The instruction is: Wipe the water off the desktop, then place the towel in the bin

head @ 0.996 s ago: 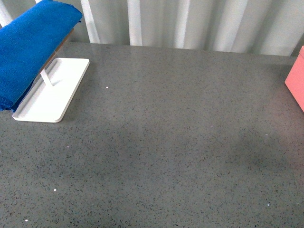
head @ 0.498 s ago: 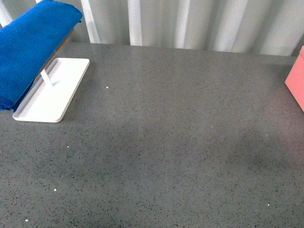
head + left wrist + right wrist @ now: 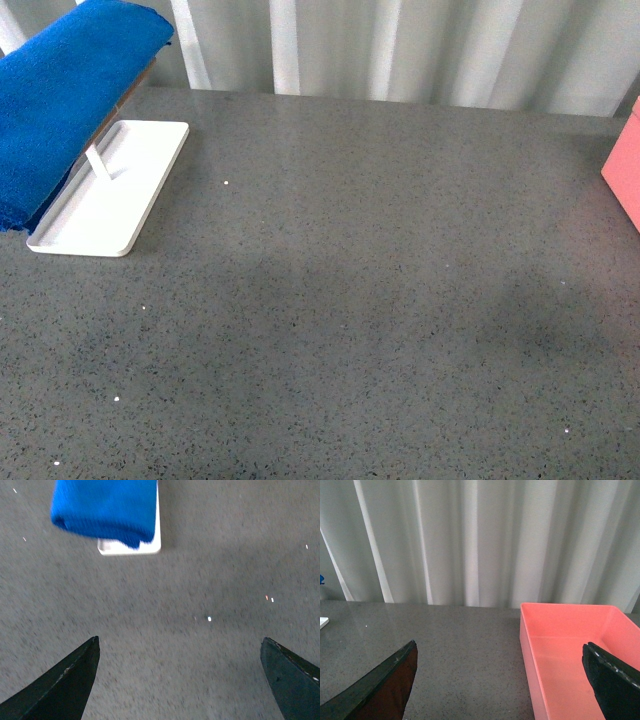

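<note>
Blue terry towel [image 3: 60, 95], draped above the white tray [image 3: 120, 200], looks soft and light; we would pinch its hanging fold. Spread and empty: left fingers [image 3: 70, 680], right fingers [image 3: 385, 685].

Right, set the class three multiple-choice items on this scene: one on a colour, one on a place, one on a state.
1. The bin is: A green; B salmon pink; C white.
2. The towel is: A inside the bin; B draped over the stand on the white tray; C on the floor.
3. The left hand is: A shut on the towel; B shut, empty; C open, empty.

Answers: 1 B, its walls show pink in the right wrist view. 2 B, it hangs above the tray. 3 C, its fingers stand wide apart over bare desktop.
</note>
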Robot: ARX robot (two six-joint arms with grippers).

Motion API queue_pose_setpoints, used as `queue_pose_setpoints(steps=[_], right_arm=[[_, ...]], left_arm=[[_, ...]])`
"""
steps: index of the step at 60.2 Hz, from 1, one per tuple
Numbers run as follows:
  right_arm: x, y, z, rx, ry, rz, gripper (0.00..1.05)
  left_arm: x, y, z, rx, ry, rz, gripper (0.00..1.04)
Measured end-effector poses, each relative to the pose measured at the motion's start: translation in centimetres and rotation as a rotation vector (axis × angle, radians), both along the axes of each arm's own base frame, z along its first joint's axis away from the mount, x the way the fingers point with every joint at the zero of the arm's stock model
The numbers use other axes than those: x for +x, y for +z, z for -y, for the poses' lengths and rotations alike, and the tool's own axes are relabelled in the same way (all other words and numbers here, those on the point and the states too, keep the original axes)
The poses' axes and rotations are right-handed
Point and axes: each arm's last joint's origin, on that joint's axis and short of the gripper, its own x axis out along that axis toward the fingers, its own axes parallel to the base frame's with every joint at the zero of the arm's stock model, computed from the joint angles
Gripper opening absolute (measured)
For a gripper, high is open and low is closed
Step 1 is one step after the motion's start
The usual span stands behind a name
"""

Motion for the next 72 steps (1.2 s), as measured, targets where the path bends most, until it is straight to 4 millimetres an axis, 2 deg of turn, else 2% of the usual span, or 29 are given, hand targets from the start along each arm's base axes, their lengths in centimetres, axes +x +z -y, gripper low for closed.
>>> queue_pose_setpoints(steps=[10, 18, 23, 28, 35, 43, 51, 61, 72], right_arm=[[0.0, 0.0, 0.0, 0.000, 0.000, 0.000, 0.98], [0.0, 0.0, 0.0, 0.000, 0.000, 0.000, 0.98], [0.0, 0.0, 0.0, 0.000, 0.000, 0.000, 0.98], [0.0, 0.0, 0.0, 0.000, 0.000, 0.000, 0.98], [0.0, 0.0, 0.0, 0.000, 0.000, 0.000, 0.98], [0.0, 0.0, 0.0, 0.000, 0.000, 0.000, 0.98], [0.0, 0.0, 0.0, 0.000, 0.000, 0.000, 0.98], [0.0, 0.0, 0.0, 0.000, 0.000, 0.000, 0.98], [0.0, 0.0, 0.0, 0.000, 0.000, 0.000, 0.98]], left_arm=[[6.4, 4.2, 0.5, -0.001, -0.035, 0.130, 0.98], [15.5, 6.6, 1.5, 0.049, -0.091, 0.098, 0.98], [19.7, 7.4, 2.0, 0.110, -0.106, 0.075, 0.98], [23.2, 8.3, 2.4, 0.157, -0.139, 0.036, 0.98], [27.1, 9.7, 2.7, 0.205, -0.159, -0.009, 0.98], [30.1, 10.7, 2.2, 0.214, -0.143, -0.070, 0.98], [31.9, 10.6, 1.6, 0.184, -0.106, -0.146, 0.98], [33.6, 9.2, 0.9, 0.183, -0.057, -0.185, 0.98], [35.4, 6.6, 0.2, 0.183, -0.012, -0.240, 0.98]])
